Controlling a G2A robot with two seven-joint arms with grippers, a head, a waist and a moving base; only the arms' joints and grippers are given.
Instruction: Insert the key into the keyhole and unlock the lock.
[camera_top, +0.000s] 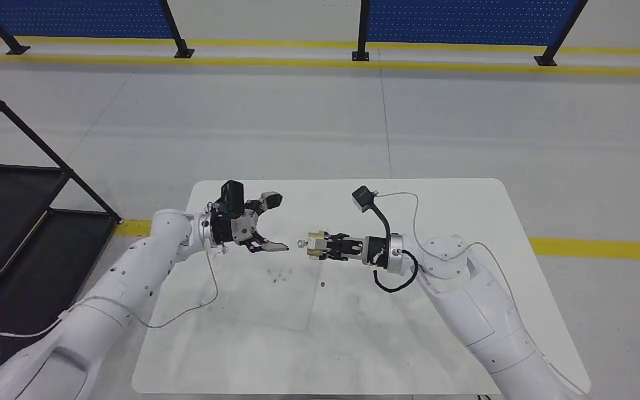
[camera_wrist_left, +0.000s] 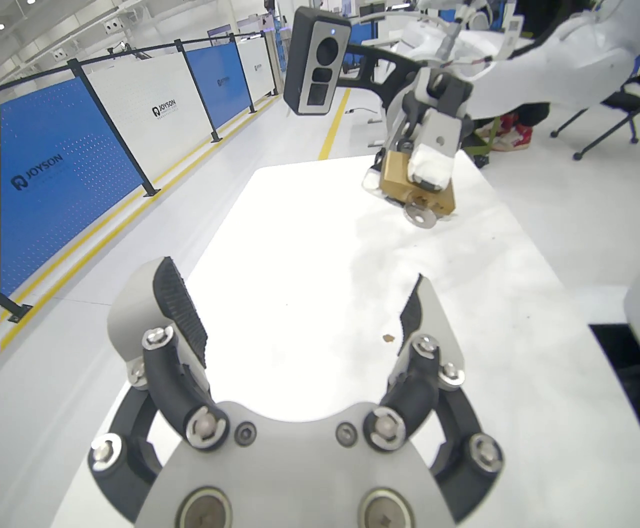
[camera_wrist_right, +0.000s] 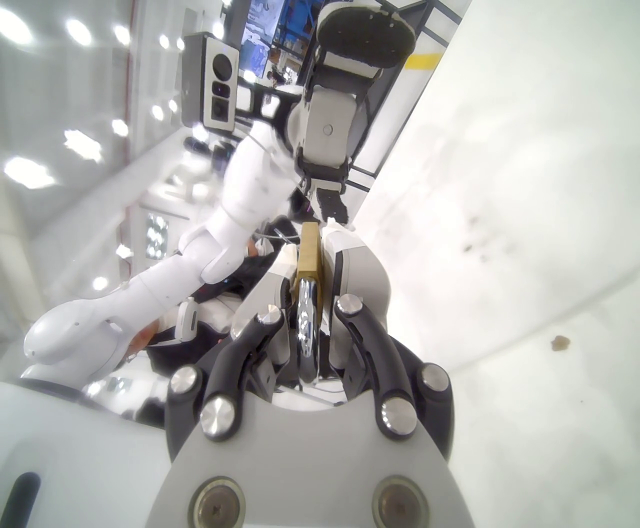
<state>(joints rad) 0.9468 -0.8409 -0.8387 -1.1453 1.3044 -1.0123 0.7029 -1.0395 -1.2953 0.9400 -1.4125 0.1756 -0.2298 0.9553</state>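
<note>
- Starting at the left gripper (camera_wrist_left: 295, 280): its jaws are spread wide with nothing between them, and it hangs over the table (camera_wrist_left: 280, 215).
- Next out is the key (camera_wrist_left: 419, 212). Its shaft looks seated in the keyhole, with only the round bow sticking out of the lock's base. You can judge it inserted, but the depth can't be confirmed.
- Behind it is the lock (camera_wrist_left: 392, 172), a brass body held off the table. The right gripper (camera_wrist_right: 311, 240) is clamped on its flat sides, and the shackle (camera_wrist_right: 306, 325) points back toward that wrist.
- Relation that matters: the key's long axis runs along the line between the two grippers, bow end facing the left one. In the top view the bow sits a short gap out in front of the open left jaws, not yet between them.
- Judgement: insertion looks done and the turn is left. The left arm is the free one and the nearer.
- Next move needs you to bring the bow between the pads, close on its flat faces, then twist about the shaft.
- Risk: an off-centre grip may cock the key.
</note>
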